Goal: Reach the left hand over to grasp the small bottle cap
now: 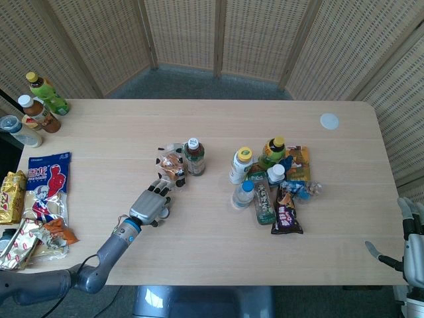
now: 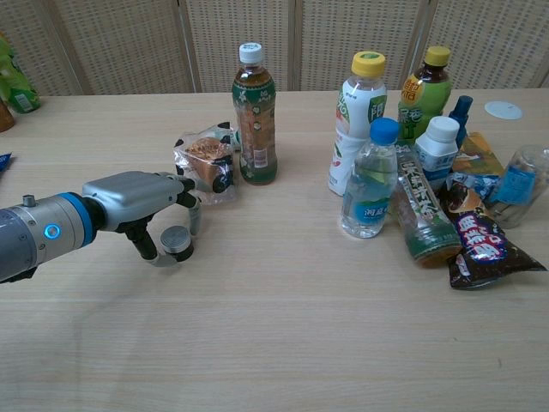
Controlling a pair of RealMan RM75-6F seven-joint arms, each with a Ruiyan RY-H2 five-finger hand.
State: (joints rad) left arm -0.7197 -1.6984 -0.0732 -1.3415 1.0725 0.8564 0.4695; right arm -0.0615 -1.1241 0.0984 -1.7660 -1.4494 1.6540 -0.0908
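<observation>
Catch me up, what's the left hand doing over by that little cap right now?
The left hand is reaching over the small bottle cap on the table, in front of the wrapped snack and the tea bottle. Its fingers arch over the cap and the thumb curls in beside it, but the cap sits on the wood and a firm grip isn't clear yet. The right hand is idle at the table's far right edge, fingers apart, holding nothing.

The left hand (image 2: 141,196) has a silver-grey shell and black fingers. A blue ring with a small glowing light circles its grey wrist. The right hand (image 1: 412,242) is grey too.
</observation>
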